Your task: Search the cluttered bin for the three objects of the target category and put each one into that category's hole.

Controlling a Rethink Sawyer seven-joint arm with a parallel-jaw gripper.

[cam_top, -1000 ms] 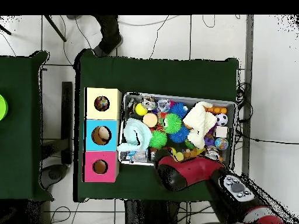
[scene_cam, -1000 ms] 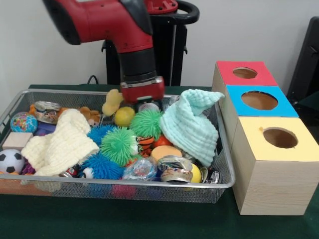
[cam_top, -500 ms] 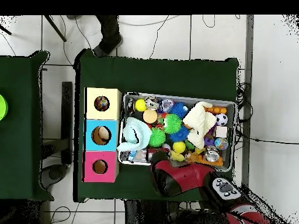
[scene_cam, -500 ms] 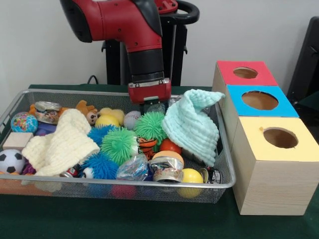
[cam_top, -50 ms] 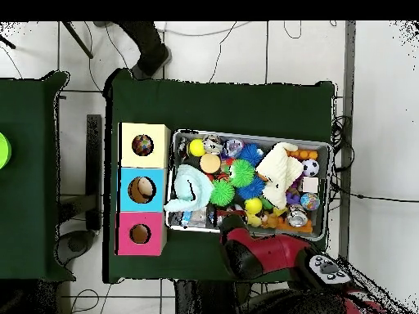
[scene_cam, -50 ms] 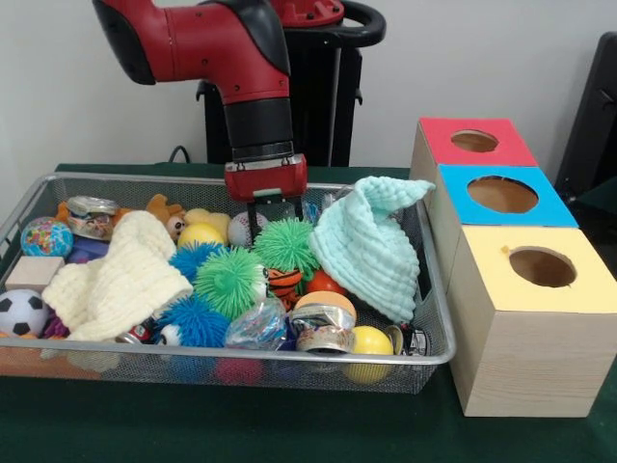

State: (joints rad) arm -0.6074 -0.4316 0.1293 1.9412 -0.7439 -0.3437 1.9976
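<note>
The red arm (scene_cam, -50 ms: 231, 58) reaches down over the back of the wire bin (scene_cam, -50 ms: 289, 365). Its gripper (scene_cam, -50 ms: 273, 214) hangs just above the toys, with two thin black fingers (scene_cam, -50 ms: 253, 220) spread apart and nothing between them. A white ball (scene_cam, -50 ms: 241, 229) sits right beside the fingers, and a green spiky ball (scene_cam, -50 ms: 285, 244) lies just in front of them.

The bin is full of stuff. There is another green spiky ball (scene_cam, -50 ms: 229, 282), blue spiky ones (scene_cam, -50 ms: 198, 323), a yellow ball (scene_cam, -50 ms: 202, 234), a soccer ball (scene_cam, -50 ms: 19, 313), a little globe (scene_cam, -50 ms: 45, 236), a cream cloth (scene_cam, -50 ms: 120, 275) and a mint cloth (scene_cam, -50 ms: 371, 246) heaped against the side of the bin nearest the boxes.

Three boxes stand in a row just beside the bin: a red box (scene_cam, -50 ms: 472, 142), a blue box (scene_cam, -50 ms: 499, 196) and a yellow box (scene_cam, -50 ms: 540, 268). Each has a round hole on top. From above, something small lies inside each hole, but I cannot tell what it is. From above, the arm covers the gripper.
</note>
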